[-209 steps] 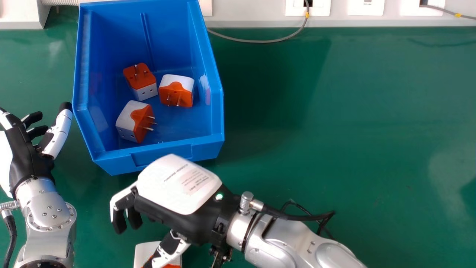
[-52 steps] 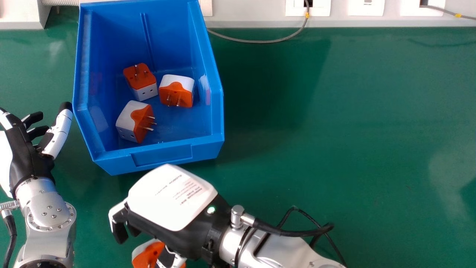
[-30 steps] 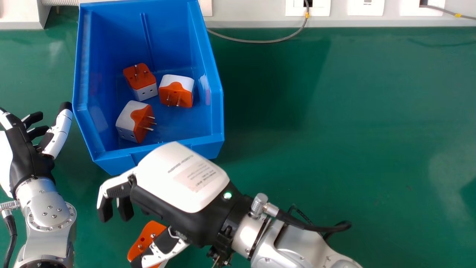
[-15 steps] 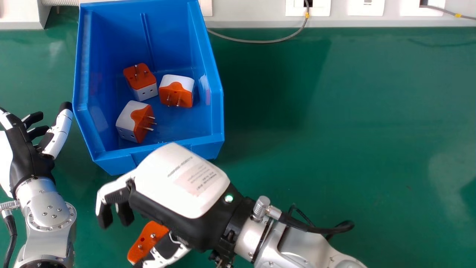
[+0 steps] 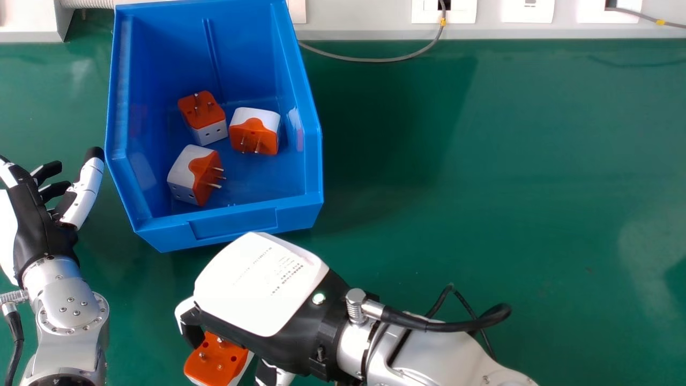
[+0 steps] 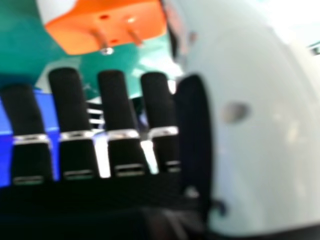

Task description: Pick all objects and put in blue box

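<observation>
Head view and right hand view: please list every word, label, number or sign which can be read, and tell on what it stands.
None can be read with certainty.
White back of the right hand: several lines of small print, too small and blurred to quote.
Blue box: no text that I can make out.
Orange and white adapters: no text that I can make out.

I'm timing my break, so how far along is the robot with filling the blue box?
Three orange-and-white adapters already sit in the blue box. A fourth adapter is at the right hand, though I can't confirm a grip, so nothing is clearly in hand. Boxing that one is all I can see left.
</observation>
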Robot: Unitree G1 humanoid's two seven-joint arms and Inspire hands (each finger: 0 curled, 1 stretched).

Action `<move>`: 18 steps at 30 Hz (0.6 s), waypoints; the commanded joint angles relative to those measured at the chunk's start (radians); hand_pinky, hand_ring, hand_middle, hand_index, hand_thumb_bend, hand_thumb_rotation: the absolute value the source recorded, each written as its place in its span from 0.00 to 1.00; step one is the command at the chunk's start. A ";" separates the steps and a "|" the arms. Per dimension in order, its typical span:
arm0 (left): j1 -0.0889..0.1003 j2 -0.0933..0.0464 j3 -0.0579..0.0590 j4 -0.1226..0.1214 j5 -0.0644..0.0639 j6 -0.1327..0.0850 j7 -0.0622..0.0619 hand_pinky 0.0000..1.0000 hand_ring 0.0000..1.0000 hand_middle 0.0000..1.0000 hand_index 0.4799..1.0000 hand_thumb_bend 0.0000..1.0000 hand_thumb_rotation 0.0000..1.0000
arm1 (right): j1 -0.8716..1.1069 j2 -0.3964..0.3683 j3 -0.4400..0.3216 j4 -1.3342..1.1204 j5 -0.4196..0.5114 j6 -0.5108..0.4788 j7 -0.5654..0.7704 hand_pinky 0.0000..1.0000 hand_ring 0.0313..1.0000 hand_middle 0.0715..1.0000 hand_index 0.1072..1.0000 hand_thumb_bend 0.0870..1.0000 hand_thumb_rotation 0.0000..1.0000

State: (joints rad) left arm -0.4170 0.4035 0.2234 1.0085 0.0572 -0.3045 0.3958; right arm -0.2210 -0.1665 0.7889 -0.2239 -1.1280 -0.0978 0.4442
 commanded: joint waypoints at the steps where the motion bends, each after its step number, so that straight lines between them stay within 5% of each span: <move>1: -0.003 -0.005 -0.002 0.016 -0.004 0.005 -0.016 0.60 0.75 0.82 0.75 0.63 0.55 | -0.007 0.011 -0.001 -0.033 -0.005 0.002 -0.004 0.98 0.98 0.98 0.98 0.98 0.27; 18: 0.004 -0.009 -0.010 -0.006 0.006 0.018 -0.004 0.60 0.75 0.82 0.76 0.63 0.55 | -0.017 0.013 0.003 -0.023 -0.024 0.003 0.014 1.00 1.00 1.00 1.00 1.00 0.30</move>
State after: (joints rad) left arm -0.4170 0.4037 0.2216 1.0068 0.0575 -0.3024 0.3972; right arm -0.2211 -0.1657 0.7911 -0.2273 -1.1443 -0.0969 0.4579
